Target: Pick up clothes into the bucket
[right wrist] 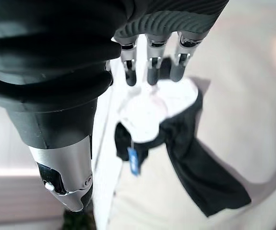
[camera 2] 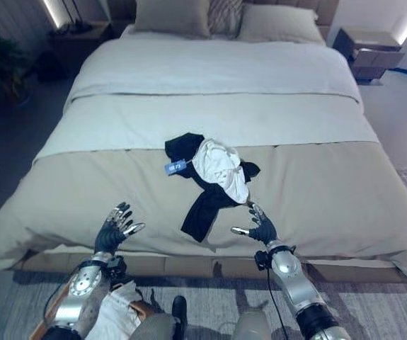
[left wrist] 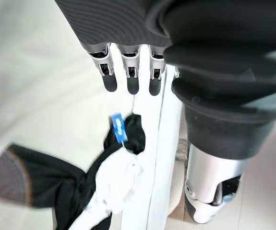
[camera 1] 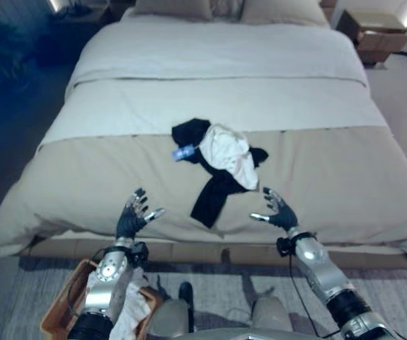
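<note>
- A black garment (camera 1: 210, 185) lay on the near part of the bed (camera 1: 316, 170), on the beige cover, with one long dark piece trailing toward the near edge.
- A white garment (camera 1: 228, 154) sat bunched on top of the black one, toward its right side.
- A small blue tag (camera 1: 183, 151) showed at the left edge of the pile.
- The left hand (camera 1: 134, 216) hovered over the near edge of the bed, left of the clothes and apart from them, fingers spread and straight, holding nothing.
- The right hand (camera 1: 279, 211) hovered to the right of the trailing black piece, also apart from it, fingers relaxed and empty.
- The bucket (camera 1: 60, 313), a brownish basket, stood on the floor at the near left, under the left arm, with a white cloth (camera 1: 132, 312) already in it.
- Pillows (camera 2: 171, 15) lay at the far end of the bed, and a nightstand (camera 2: 369, 48) stood at the far right.
</note>
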`<state>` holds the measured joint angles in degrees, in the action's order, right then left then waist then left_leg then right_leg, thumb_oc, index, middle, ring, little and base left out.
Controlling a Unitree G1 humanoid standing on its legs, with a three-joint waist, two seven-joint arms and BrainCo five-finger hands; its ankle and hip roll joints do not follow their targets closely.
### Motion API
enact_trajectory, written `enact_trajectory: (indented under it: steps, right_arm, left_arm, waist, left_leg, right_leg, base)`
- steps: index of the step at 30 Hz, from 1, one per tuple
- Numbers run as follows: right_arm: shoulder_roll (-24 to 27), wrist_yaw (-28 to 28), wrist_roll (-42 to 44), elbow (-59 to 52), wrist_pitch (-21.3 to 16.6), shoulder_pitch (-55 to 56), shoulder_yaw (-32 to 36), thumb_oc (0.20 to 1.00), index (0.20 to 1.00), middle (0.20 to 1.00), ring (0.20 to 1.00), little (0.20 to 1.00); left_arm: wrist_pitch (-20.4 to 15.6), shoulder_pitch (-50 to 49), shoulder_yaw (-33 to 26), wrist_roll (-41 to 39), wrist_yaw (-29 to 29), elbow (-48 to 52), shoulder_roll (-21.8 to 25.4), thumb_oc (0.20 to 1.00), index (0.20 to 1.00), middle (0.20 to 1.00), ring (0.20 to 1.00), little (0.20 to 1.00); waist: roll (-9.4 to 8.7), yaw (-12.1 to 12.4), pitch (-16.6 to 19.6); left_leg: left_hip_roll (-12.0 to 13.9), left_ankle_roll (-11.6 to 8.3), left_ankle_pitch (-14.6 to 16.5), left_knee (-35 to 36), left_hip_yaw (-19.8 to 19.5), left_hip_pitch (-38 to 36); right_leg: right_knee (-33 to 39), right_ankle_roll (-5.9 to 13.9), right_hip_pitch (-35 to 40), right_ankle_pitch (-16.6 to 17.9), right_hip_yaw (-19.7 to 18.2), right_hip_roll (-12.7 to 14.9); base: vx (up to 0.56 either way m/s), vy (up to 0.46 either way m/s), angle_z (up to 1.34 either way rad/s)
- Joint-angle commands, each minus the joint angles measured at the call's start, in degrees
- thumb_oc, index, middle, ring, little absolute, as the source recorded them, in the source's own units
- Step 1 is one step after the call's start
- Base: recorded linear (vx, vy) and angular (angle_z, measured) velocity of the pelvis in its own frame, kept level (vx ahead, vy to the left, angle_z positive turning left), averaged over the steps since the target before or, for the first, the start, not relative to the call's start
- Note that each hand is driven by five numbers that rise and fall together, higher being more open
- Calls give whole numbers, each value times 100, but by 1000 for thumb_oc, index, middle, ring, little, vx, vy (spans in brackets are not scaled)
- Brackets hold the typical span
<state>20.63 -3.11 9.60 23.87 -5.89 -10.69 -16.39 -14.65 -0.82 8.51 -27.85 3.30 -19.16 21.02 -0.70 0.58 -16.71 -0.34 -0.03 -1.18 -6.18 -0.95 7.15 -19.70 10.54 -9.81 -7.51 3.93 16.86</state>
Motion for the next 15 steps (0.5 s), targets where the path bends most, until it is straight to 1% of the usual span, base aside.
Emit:
enact_trajectory:
  steps: [1, 2, 3, 4, 5, 6, 7, 8, 9, 12, 14, 15]
  right_arm:
    - [51, -284, -212, 72, -243, -756, -62, 1000, 1000, 1000, 1000, 1000]
    - [78, -357, -311, 113, -197, -872, -52, 1000, 1000, 1000, 1000, 1000]
    - [151, -457, -396, 210, -224, -1071, -93, 1000, 1000, 1000, 1000, 1000]
    - [270, -619, -523, 285, -201, -1235, -88, 1000, 1000, 1000, 1000, 1000]
    - [370, -738, -595, 361, -171, -1409, -93, 1000, 1000, 1000, 1000, 1000]
    - [370, -738, -595, 362, -171, -1410, -93, 1000, 1000, 1000, 1000, 1000]
    - [521, -1023, -677, 782, -112, -1857, -95, 1000, 1000, 1000, 1000, 1000]
    - [571, -1113, -738, 1010, -54, -2208, -194, 1000, 1000, 1000, 1000, 1000]
    - [631, -1194, -828, 1156, -25, -2520, -256, 1000, 1000, 1000, 1000, 1000]
    - [894, -1462, -1040, 1851, 94, -3547, -424, 1000, 1000, 1000, 1000, 1000]
    - [1125, -1596, -1154, 2189, 139, -4112, -490, 1000, 1000, 1000, 1000, 1000]
    - [1210, -1710, -1266, 2325, 165, -4378, -563, 1000, 1000, 1000, 1000, 1000]
  left_arm:
    - [-332, -51, 26, -73, -79, 548, 218, 1000, 1000, 1000, 1000, 1000]
    - [-339, -59, 44, -132, -95, 606, 227, 1000, 1000, 1000, 1000, 1000]
    - [-346, -20, 140, -161, -100, 632, 221, 1000, 1000, 1000, 1000, 1000]
    - [-364, 46, 204, -232, -51, 659, 235, 1000, 1000, 1000, 1000, 1000]
    - [-364, 98, 271, -283, -34, 697, 236, 1000, 1000, 1000, 1000, 1000]
    - [-364, 99, 271, -282, -34, 697, 235, 1000, 1000, 1000, 1000, 1000]
    - [-367, 232, 432, -361, 56, 708, 161, 1000, 1000, 1000, 1000, 1000]
    - [-364, 247, 439, -412, 87, 738, 153, 1000, 1000, 1000, 1000, 1000]
    - [-391, 226, 474, -438, 127, 823, 174, 1000, 1000, 1000, 1000, 1000]
    - [-452, 254, 581, -406, 222, 1032, 298, 1000, 1000, 1000, 1000, 1000]
    - [-462, 294, 625, -433, 257, 1148, 339, 1000, 1000, 1000, 1000, 1000]
    - [-492, 336, 646, -380, 333, 1207, 375, 1000, 1000, 1000, 1000, 1000]
  waist:
    - [-215, 1, -290]
    - [-244, 65, -341]
    - [-206, 134, -427]
    - [-131, 164, -499]
    - [-80, 179, -598]
    - [-78, 175, -595]
    - [74, 183, -719]
    - [137, 212, -762]
    - [173, 222, -793]
    - [222, 296, -965]
    - [226, 320, -1036]
    - [240, 314, -1081]
  left_leg:
    - [157, -305, 214, -279, -452, 387]
    - [177, -356, 181, -404, -507, 616]
    - [210, -446, 128, -455, -515, 804]
    - [263, -567, 75, -552, -556, 1060]
    - [286, -649, 4, -685, -512, 1274]
    - [286, -649, 6, -690, -516, 1282]
    - [411, -687, -212, -644, -185, 1531]
    - [428, -692, -280, -517, -174, 1533]
    - [433, -649, -296, -445, -182, 1564]
    - [422, -565, -330, -412, -76, 1866]
    - [430, -560, -317, -414, 6, 2043]
    - [424, -562, -367, -386, 22, 2140]
  right_leg:
    - [1297, 107, 101, 1309, 330, 45]
    - [1376, 123, 108, 1292, 470, 130]
    - [1332, 122, 35, 1295, 580, 145]
    - [1316, 111, -76, 1274, 733, 136]
    - [1306, 107, -134, 1280, 847, 166]
    - [1305, 106, -137, 1280, 851, 165]
    - [1263, 108, -248, 1219, 1070, 216]
    - [1177, 97, -420, 1200, 1028, 189]
    - [1091, 88, -590, 1205, 956, 170]
    - [804, 68, -1176, 1224, 679, 209]
    - [735, 83, -1404, 1212, 619, 249]
    - [736, 100, -1532, 1272, 612, 260]
  base:
    - [-27, -217, 50]
    - [-101, -190, 66]
    - [-166, -182, 95]
    - [-173, -181, 74]
    - [-110, -138, 55]
    - [-116, -105, 44]
    - [-70, -15, 61]
    - [-62, 11, 64]
    - [-29, 84, 41]
    - [-68, 64, -12]
    - [-52, 24, -14]
    - [-35, 27, 8]
